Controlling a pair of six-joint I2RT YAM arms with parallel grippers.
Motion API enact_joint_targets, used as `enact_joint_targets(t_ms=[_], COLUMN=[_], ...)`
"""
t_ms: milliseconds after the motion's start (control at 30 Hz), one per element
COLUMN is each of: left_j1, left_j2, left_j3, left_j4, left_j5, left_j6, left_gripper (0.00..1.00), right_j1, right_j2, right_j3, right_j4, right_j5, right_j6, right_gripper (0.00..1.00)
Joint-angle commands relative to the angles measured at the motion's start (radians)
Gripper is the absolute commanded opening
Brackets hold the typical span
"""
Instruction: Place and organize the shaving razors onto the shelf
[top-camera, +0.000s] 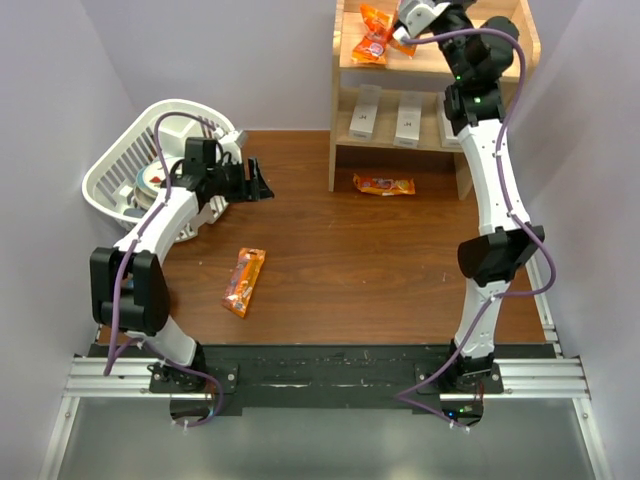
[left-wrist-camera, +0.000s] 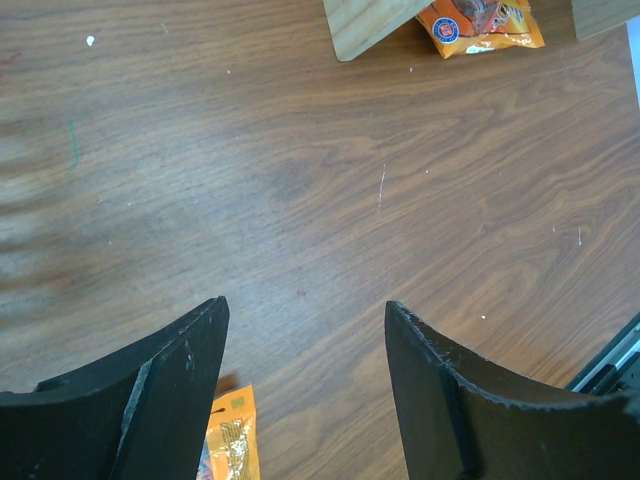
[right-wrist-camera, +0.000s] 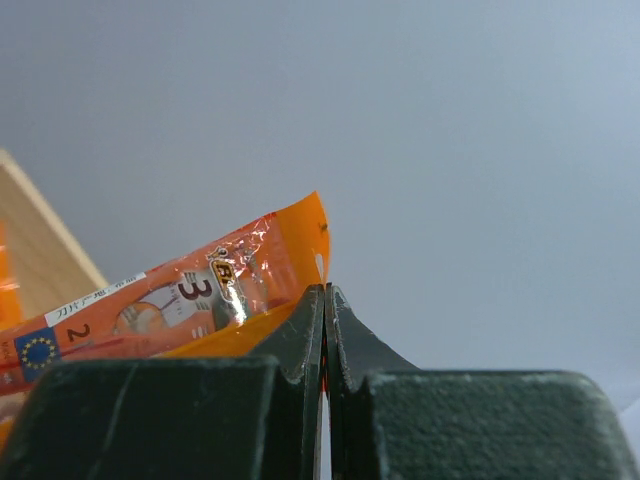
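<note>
Left tool (top-camera: 266, 183): I see its jaws standing wide with nothing between them. It hangs over the left half of the table (top-camera: 330, 270), just beside the basket (top-camera: 112, 165). In my left wrist view bare wood and the end of an orange packet lying on the table show between its fingers (left-wrist-camera: 180, 380).
Right tool (top-camera: 403, 32): it is up at the top level of the shelf (top-camera: 390, 147), jaws pressed tight together. From the right wrist view I read them as pinching the thin edge of an orange packet (right-wrist-camera: 200, 295), whose corner tilts up against the grey wall.
Razors: I can see three white boxes (top-camera: 365, 112) (top-camera: 408, 118) lying side by side on the lower level, apart from each other. My right arm partly covers the right one.
Shelf: it stands at the far edge of the table, toward the far right corner.
Top level: a second packet (top-camera: 372, 38) lies left of the right tool.
Floor packet (top-camera: 384, 185): on the table between the shelf's side panels, at its front.
Loose packet (top-camera: 244, 282): on the table left of centre, nearer the near edge, well apart from the shelf.
Basket: white, in the far left corner.
</note>
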Motion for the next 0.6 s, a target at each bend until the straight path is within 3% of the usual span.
enact_joint_targets(t_ms=[0,400,567], left_j1=[0.009,0.009,0.009], left_j2=[-0.056,-0.059,-0.041], left_j3=[-0.016,-0.038,-0.027], left_j4=[0.027,0.041,0.043], left_j5=[-0.01,-0.013,-0.001], left_j6=[0.016,0.009,0.003], left_gripper=[0.69,0.69,0.69], right_j1=[-0.012,-0.017,-0.017], right_j2=[-0.089,-0.315,-0.293], right_j3=[-0.11,-0.463,-0.442], right_j4=[-0.026,-0.052,-0.001], right_j5=[-0.106,-0.13,-0.037], right_j6=[-0.041,-0.176,-0.178], right_gripper=[0.0,0.0,0.0])
